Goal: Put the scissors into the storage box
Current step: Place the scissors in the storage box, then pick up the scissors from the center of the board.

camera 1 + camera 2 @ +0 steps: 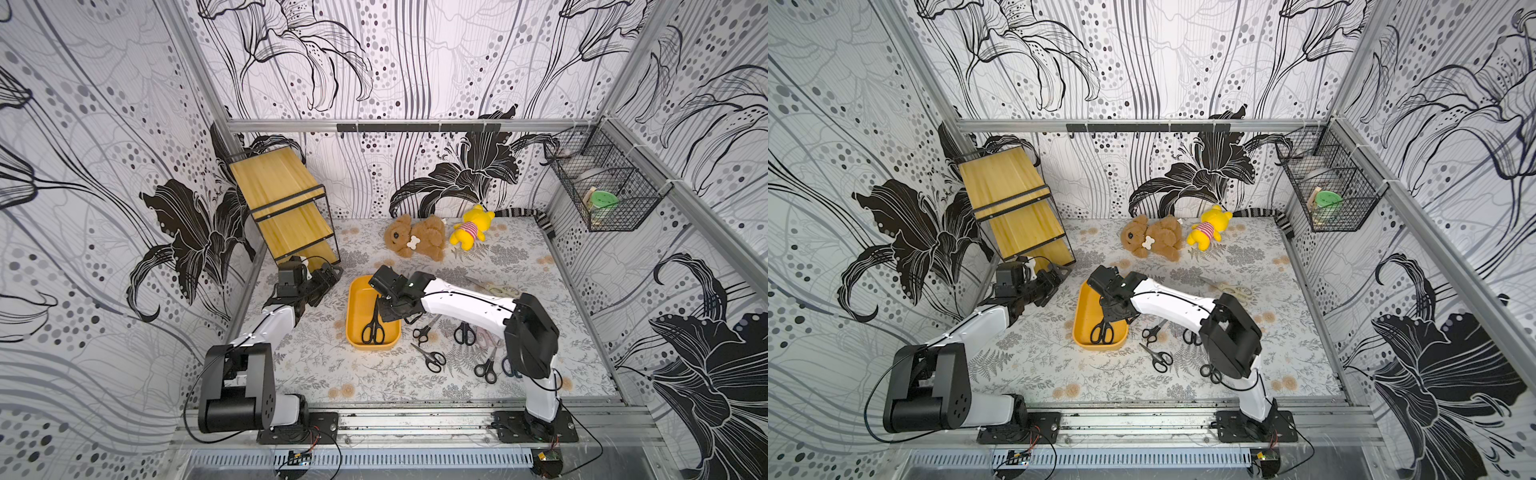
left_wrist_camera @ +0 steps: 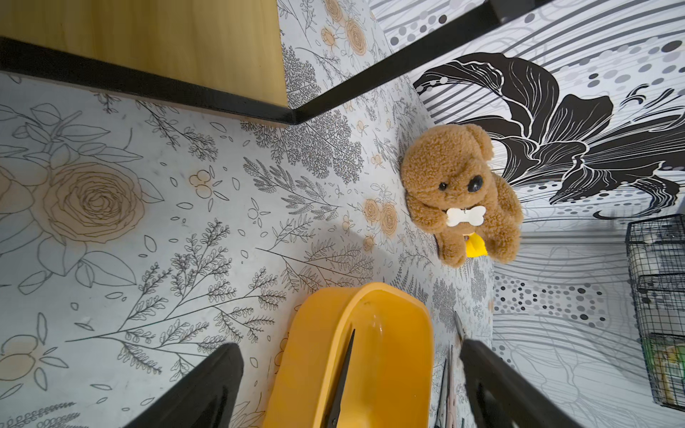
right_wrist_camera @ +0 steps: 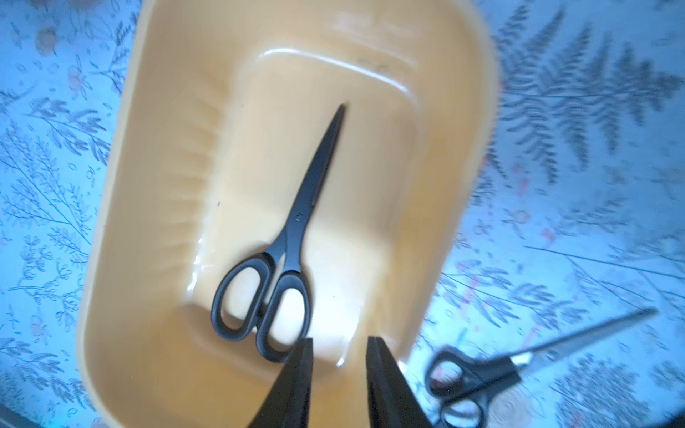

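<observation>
One scissors (image 3: 298,218) boxed, beneath right end effector (image 3: 339,339)

Bare mat (image 1: 316,361) left of storage box (image 1: 358,301), loose scissors (image 1: 432,358) close on its right

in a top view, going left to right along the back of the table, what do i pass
wooden shelf rack → brown teddy bear → yellow plush toy → black wire basket, which hangs on the side wall
</observation>
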Tool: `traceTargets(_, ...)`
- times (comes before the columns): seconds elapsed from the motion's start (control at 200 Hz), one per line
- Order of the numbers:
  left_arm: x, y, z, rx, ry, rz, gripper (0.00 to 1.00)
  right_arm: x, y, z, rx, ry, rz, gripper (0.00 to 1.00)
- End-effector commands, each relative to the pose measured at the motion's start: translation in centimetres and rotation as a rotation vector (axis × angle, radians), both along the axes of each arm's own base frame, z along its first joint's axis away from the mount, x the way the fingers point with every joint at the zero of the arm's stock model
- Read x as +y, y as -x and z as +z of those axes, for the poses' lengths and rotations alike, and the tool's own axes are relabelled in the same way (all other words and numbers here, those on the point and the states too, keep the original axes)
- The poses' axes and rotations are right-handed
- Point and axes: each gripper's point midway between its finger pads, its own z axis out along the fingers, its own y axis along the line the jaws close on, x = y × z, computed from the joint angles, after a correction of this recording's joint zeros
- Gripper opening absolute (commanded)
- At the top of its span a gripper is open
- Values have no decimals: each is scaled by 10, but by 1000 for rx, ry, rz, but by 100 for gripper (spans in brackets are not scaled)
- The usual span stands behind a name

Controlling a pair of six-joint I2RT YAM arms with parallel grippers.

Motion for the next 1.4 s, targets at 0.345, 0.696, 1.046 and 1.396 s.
traceTargets(0.345,-3,2,16,-63,41,-1,96,-103,73,-22,213,42,-350,25)
traceTargets(0.696,-3,3,13,-55,46,-3,96,-99,69,-49,215,-16,-449,24)
traceTargets(1.046,-3,2,9,-42,46,-3,96,-96,56,-74,220,5,-517,24)
traceTargets(1.396,-3,1,7,-35,46,-3,96,-104,55,-88,234,-2,-558,23)
